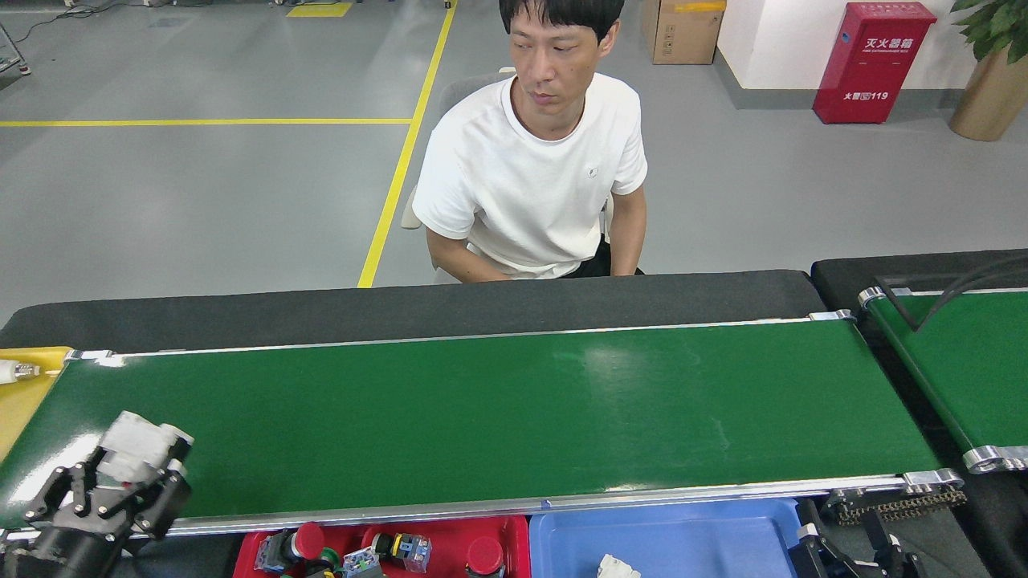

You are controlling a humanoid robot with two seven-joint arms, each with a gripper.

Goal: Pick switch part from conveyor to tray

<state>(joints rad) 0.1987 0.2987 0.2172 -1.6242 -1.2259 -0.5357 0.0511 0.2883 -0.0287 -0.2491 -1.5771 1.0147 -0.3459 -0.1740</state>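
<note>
While the left gripper [120, 482] clamped the switch part [140, 446] over the conveyor [482, 417], carrying it level toward the tray [683, 538] seemed wise.

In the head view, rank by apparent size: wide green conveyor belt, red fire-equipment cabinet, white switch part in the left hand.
1. Wide green conveyor belt
2. Red fire-equipment cabinet, though it stands farther away
3. White switch part, in the left hand

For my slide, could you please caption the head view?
Left gripper holds a white switch part above the conveyor.
</note>
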